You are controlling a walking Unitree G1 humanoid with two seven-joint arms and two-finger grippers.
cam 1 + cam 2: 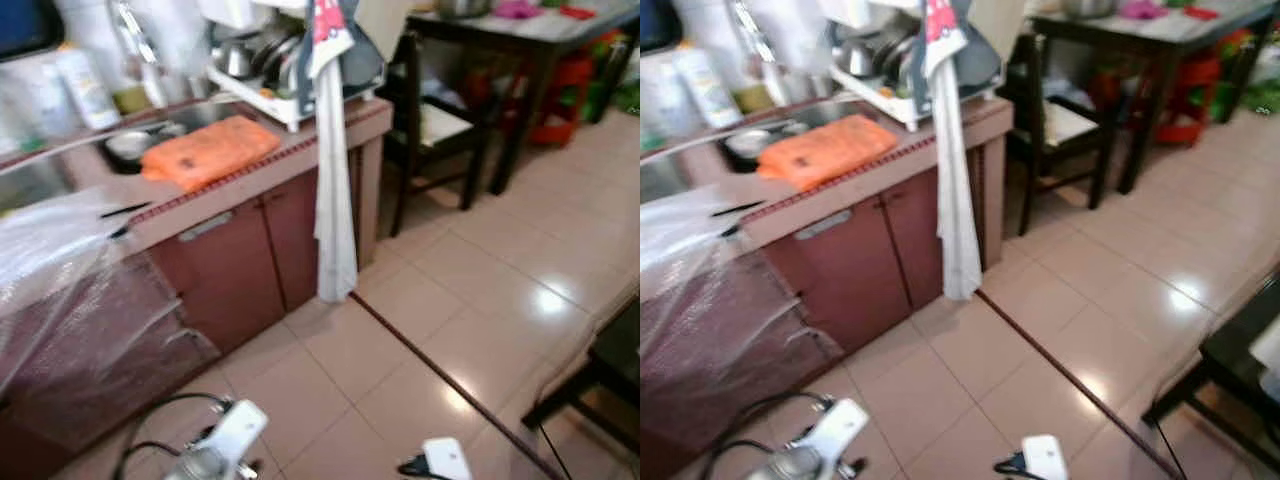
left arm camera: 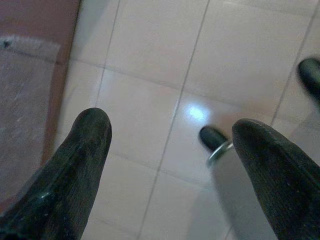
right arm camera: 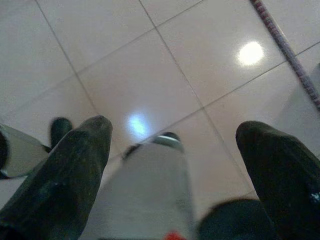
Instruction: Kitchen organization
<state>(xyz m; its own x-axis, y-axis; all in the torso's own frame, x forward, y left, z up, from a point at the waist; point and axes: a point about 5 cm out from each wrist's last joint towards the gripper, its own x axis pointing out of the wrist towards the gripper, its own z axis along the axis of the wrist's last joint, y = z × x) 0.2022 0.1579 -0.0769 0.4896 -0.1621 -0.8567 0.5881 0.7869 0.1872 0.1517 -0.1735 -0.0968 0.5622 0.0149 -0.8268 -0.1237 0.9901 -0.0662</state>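
Note:
I face a red-brown kitchen counter with a sink. An orange cloth lies on the counter's front. A white dish rack with pots stands at the counter's right end, and a long white towel hangs from it down to the floor. Both silver arms hang low over the tiled floor, the left arm and the right arm. My left gripper is open over bare tiles. My right gripper is open too, with nothing between its fingers.
Clear plastic wrap covers the counter's left part. Bottles stand behind the sink. A dark table with chairs stands at the back right. A dark piece of furniture edges in at the right. A dark strip crosses the floor tiles.

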